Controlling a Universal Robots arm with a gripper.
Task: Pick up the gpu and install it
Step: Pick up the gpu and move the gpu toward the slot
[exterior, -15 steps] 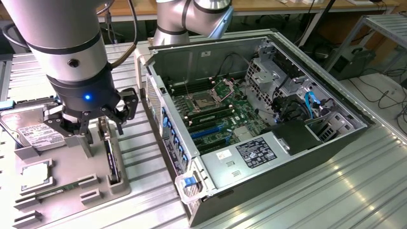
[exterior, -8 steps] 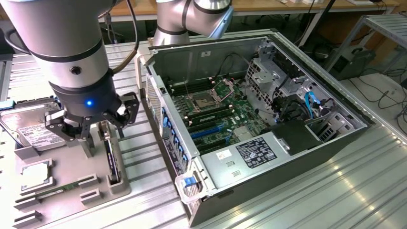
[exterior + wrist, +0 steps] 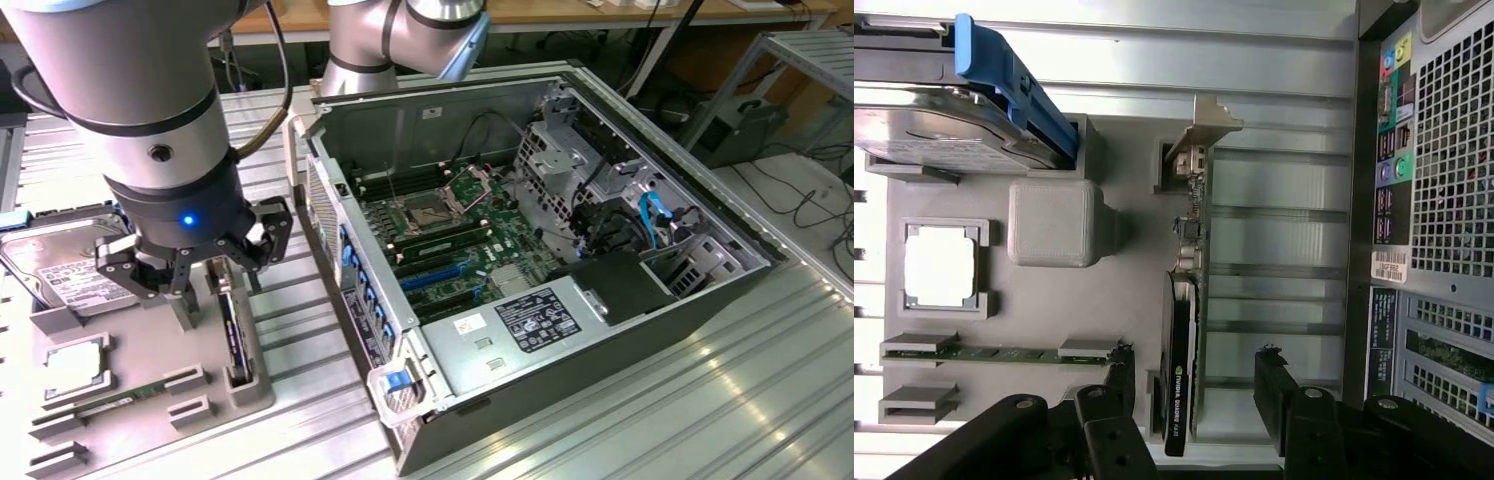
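Black fingers (image 3: 1276, 390) of the pincer (image 3: 1194, 368) fill the foreground of the wrist view, spread wide and holding nothing, one on each side of the gpu (image 3: 1181, 340). The card stands on its long edge in a slot of a gray holder (image 3: 1054, 320), with its metal bracket (image 3: 1206, 125) at the end away from the pincer. No contact between fingers and card can be seen. In the exterior view the holder sits near the tabletop (image 3: 694, 400) edge on the exterior view's left. The open computer case (image 3: 400, 110) lies beside it toward the middle, its board exposed. A hard drive (image 3: 934, 135) and a memory stick (image 3: 994, 352) rest in other pockets of the same holder, and the stick's end is close to one finger. The work looks to be at the approach to the grasp, with the card not yet lifted. The main risk is probably alignment. The card is thin and presented edge-on, so a small sideways offset could bring a fingertip onto the fan shroud or the board's parts rather than past them. An uneven squeeze could tip the card in its slot. The finger nearest the memory stick could also nudge that part or catch a holder wall. A grip set off the card's middle might let it swing as it leaves the slot.
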